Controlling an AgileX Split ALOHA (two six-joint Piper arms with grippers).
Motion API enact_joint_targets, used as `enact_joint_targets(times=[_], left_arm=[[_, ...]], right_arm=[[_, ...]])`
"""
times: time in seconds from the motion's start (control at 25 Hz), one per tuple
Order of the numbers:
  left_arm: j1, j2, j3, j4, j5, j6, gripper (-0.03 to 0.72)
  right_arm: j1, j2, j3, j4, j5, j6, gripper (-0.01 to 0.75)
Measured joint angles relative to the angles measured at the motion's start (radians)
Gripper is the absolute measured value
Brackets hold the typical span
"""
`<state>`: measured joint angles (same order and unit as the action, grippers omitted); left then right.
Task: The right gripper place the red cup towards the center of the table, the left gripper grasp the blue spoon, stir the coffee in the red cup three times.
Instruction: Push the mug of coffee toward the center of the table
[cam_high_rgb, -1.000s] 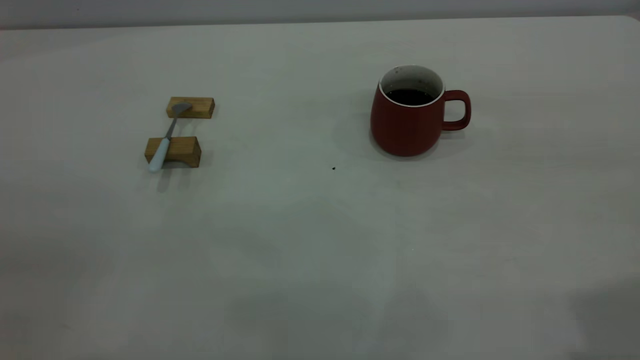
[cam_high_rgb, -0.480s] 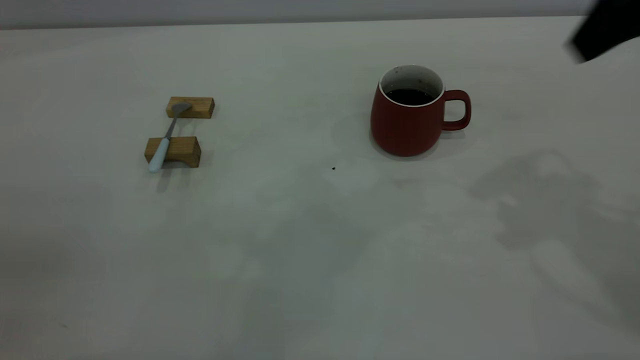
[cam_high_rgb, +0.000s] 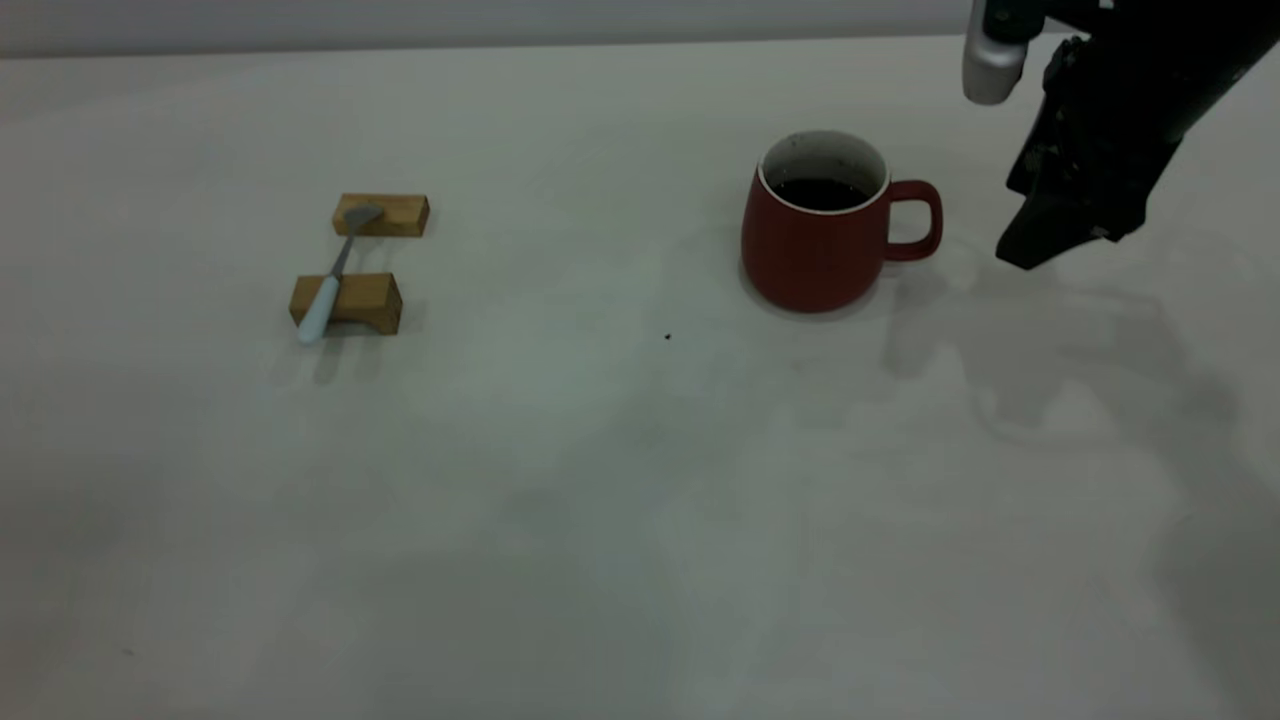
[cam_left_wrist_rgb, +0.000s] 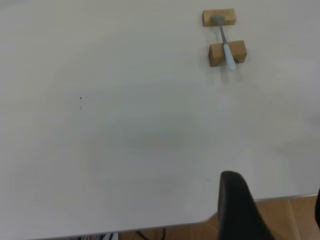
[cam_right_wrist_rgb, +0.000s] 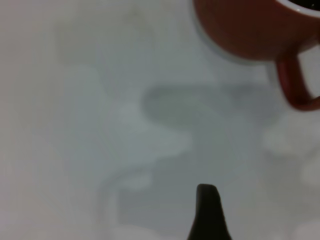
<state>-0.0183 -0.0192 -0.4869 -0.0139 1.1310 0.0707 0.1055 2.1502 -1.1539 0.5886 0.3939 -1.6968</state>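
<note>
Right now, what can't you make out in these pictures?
- Right gripper, exterior view: whether it is open; the fingers merge into one dark mass.
- Left gripper, left wrist view: one finger shows, the rest cut off.
- Red cup, right wrist view: rim cut off by the edge.

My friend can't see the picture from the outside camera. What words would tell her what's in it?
A red cup of dark coffee stands on a pale table, handle toward the right arm's black claw hovering beside it. Far to the left, a blue spoon lies across two wooden blocks.
</note>
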Motion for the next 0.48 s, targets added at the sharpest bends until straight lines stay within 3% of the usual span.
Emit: enact_joint_targets(times=[0.28,0.48], left_arm=[[0.0,0.0,0.0,0.0,0.0,0.0,0.445],[0.0,0.0,0.0,0.0,0.0,0.0,0.445]], right_arm=[[-0.035,0.123,-0.129,0.257,-0.028,-0.361,0.592],[-0.035,0.182,-0.186,0.358,0.0,-0.429,0.592]])
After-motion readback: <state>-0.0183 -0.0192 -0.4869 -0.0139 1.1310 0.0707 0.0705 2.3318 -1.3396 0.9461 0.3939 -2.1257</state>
